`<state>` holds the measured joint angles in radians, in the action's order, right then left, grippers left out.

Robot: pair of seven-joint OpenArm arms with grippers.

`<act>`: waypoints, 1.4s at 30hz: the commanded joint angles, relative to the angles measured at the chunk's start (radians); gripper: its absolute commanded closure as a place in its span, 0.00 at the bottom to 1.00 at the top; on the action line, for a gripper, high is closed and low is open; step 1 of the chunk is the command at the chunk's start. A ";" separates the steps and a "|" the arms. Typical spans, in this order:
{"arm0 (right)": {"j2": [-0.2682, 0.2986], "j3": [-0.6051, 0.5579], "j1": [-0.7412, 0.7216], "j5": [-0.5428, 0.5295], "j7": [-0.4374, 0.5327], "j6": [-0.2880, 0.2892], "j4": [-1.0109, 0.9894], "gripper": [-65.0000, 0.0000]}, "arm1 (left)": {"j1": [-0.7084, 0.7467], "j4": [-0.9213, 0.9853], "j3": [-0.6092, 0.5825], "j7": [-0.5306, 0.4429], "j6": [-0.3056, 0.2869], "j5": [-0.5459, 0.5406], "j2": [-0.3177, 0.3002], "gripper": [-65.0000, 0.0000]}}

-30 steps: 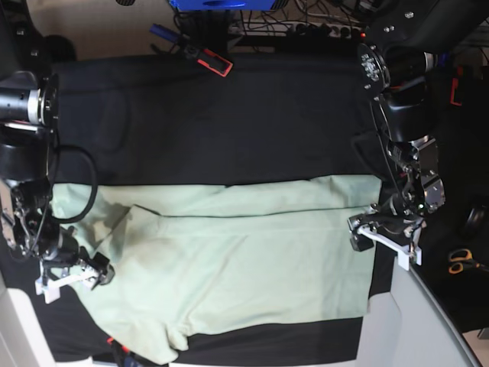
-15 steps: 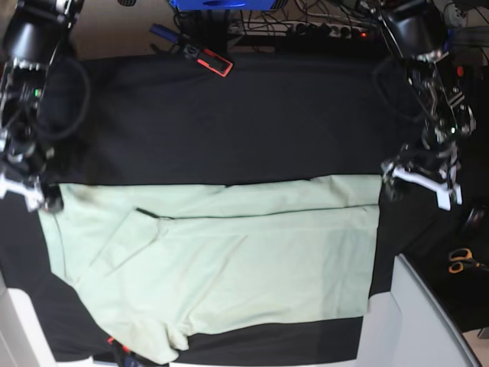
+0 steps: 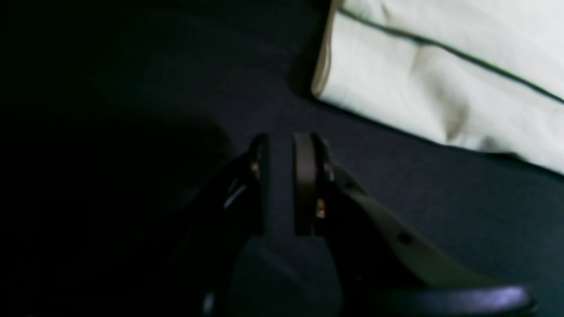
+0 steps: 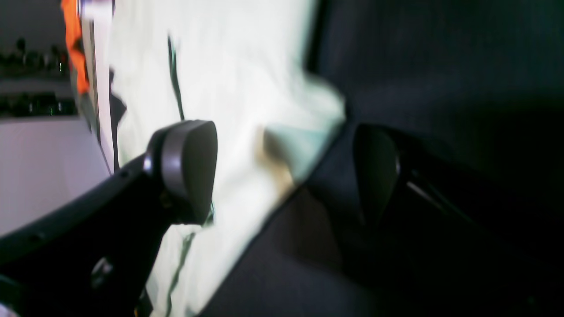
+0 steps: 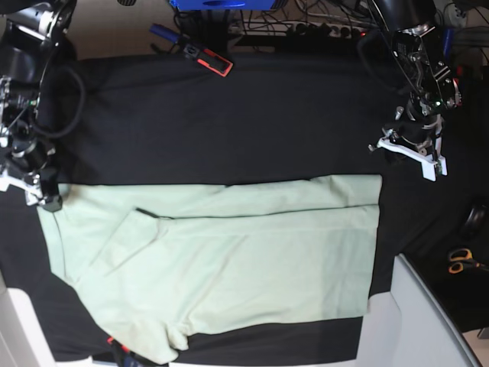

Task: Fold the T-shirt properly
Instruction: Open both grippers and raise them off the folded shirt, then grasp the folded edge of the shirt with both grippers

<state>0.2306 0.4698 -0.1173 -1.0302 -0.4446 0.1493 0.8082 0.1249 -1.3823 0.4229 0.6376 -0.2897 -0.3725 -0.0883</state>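
One T-shirt [image 5: 221, 260], pale mint, spread flat on black table cloth [image 5: 229, 122] with one fold along its far edge. Soft and light (likely to sag and crease): best taken at corners or hem. Left gripper [image 5: 405, 149] beyond shirt's far corner, jaws nearly together, holding nothing. Right gripper [image 5: 30, 191] at shirt's opposite corner, jaws wide, cloth between them in blurred wrist view; contact unclear.
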 commanded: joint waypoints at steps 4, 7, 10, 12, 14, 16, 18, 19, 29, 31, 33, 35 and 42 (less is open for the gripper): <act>0.036 0.000 -0.045 0.006 0.013 -0.010 -0.049 0.29 | -0.014 0.005 -0.005 -0.017 -0.004 -0.010 -0.003 0.87; 0.040 -0.001 -0.065 0.006 0.008 -0.010 -0.076 0.34 | -0.020 0.040 -0.006 -0.017 -0.004 -0.010 -0.003 0.87; 0.034 -0.003 -0.066 0.006 0.008 -0.010 -0.076 0.51 | -0.034 0.070 -0.006 -0.017 -0.004 -0.010 -0.003 0.79; 0.031 -0.004 -0.066 0.009 0.008 -0.010 -0.076 0.58 | -0.038 0.083 -0.003 -0.017 -0.004 -0.010 -0.003 0.66; 0.031 -0.004 -0.068 0.008 0.007 -0.010 -0.076 0.58 | -0.038 0.083 -0.003 -0.017 -0.004 -0.010 -0.003 0.57; 0.031 -0.004 -0.069 0.009 0.007 -0.010 -0.076 0.58 | -0.040 0.083 0.000 -0.017 -0.004 -0.010 -0.003 0.53; 0.026 -0.004 -0.078 0.009 0.007 -0.010 -0.076 0.58 | -0.040 0.083 0.000 -0.017 -0.004 -0.010 -0.003 0.53; 0.019 -0.004 -0.080 0.009 0.007 -0.010 -0.076 0.58 | -0.040 0.083 0.000 -0.017 -0.004 -0.010 -0.003 0.53; -0.004 -0.056 -0.095 0.011 0.008 -0.010 -0.076 0.59 | -0.041 0.085 0.003 -0.017 -0.004 -0.010 -0.003 0.53; -0.007 -0.055 -0.095 0.011 0.010 -0.010 -0.076 0.62 | -0.041 0.087 0.003 -0.017 -0.004 -0.010 -0.003 0.52; -0.009 -0.052 -0.095 0.008 0.011 -0.010 -0.076 0.77 | -0.041 0.087 0.001 -0.017 -0.004 -0.010 -0.003 0.52; -0.009 -0.047 -0.095 0.006 0.011 -0.010 -0.076 0.96 | -0.052 0.087 0.000 -0.019 -0.004 -0.010 -0.003 0.52; -0.009 -0.047 -0.095 0.004 0.011 -0.010 -0.103 1.00 | -0.115 0.113 0.003 -0.019 -0.004 -0.012 0.023 0.27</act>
<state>0.2096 0.4191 -0.1955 -1.0206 -0.4366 0.1310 0.6949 0.0227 -1.2552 0.4248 0.6353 -0.2890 -0.3725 -0.0566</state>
